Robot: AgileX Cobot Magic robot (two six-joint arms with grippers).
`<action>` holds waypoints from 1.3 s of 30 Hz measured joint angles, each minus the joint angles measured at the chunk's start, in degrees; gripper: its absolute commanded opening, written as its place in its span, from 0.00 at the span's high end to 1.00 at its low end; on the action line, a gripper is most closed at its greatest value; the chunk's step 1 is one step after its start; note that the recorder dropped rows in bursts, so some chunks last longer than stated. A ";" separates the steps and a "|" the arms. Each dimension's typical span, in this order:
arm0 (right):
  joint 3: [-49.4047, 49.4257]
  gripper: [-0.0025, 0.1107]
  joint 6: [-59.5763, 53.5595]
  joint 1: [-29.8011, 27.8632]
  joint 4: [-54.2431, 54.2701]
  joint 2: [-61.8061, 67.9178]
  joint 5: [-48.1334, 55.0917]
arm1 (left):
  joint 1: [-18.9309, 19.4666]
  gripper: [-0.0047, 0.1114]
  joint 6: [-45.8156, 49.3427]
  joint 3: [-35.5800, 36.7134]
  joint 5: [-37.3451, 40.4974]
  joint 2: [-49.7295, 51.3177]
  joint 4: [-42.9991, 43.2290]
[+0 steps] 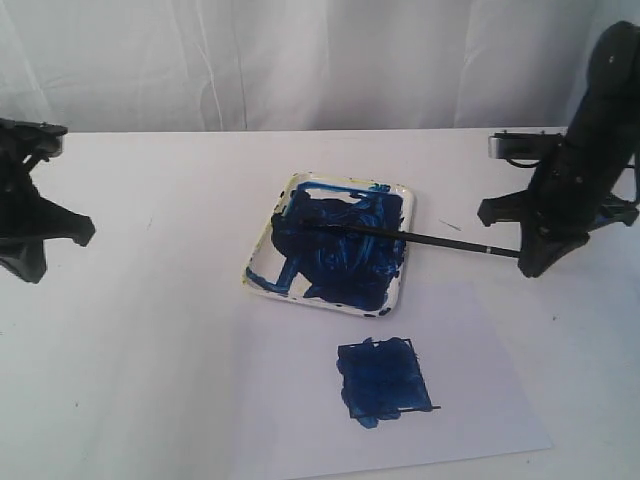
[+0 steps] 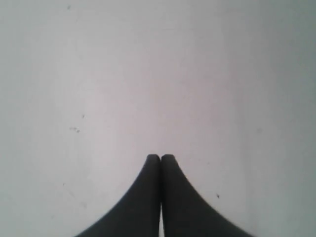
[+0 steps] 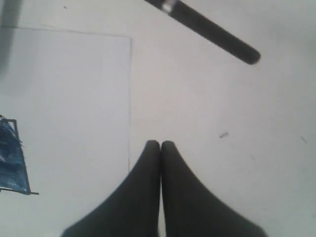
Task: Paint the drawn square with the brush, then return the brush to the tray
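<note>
Looks done to me: drawn square [image 1: 388, 381] blue, brush [image 1: 412, 238] across tray [image 1: 265, 262] (handle overhangs), left gripper [image 2: 161, 157], right gripper [image 3: 160, 143] pressed together, empty.

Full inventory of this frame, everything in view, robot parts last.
tray: 1, white smeared dark blue, table centre
brush: 1, black, tip in the tray, handle out over the rim toward the right arm
drawn square: 1, filled dark blue, on the paper, nearer the camera than the tray
paper: 1, white, flat on the table
table: 1, white, under everything
curtain: 1, white, behind the table
left gripper: 1, black, shut, empty, over bare table
right gripper: 1, black, shut, empty, apart from the brush's handle end
</note>
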 measured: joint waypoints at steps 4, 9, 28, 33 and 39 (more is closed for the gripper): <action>5.10 0.98 0.12 -2.87 -0.12 -3.10 -1.74 | 3.41 0.96 -1.11 0.00 2.01 0.00 0.00; 10.34 0.98 0.38 -5.27 -3.84 -7.17 -5.03 | 6.04 0.96 -1.02 0.00 3.09 0.00 0.00; 25.77 0.98 -2.03 -5.38 -7.93 -27.20 -19.16 | 6.28 0.96 2.88 -0.12 2.03 -8.03 0.95; 29.64 0.98 -2.03 -5.38 -7.93 -34.05 -21.54 | 6.28 0.96 2.88 1.73 0.22 -13.66 1.06; 34.34 0.98 -2.03 -5.38 -7.71 -45.31 -23.50 | 6.28 0.96 2.06 9.90 -5.23 -22.89 1.43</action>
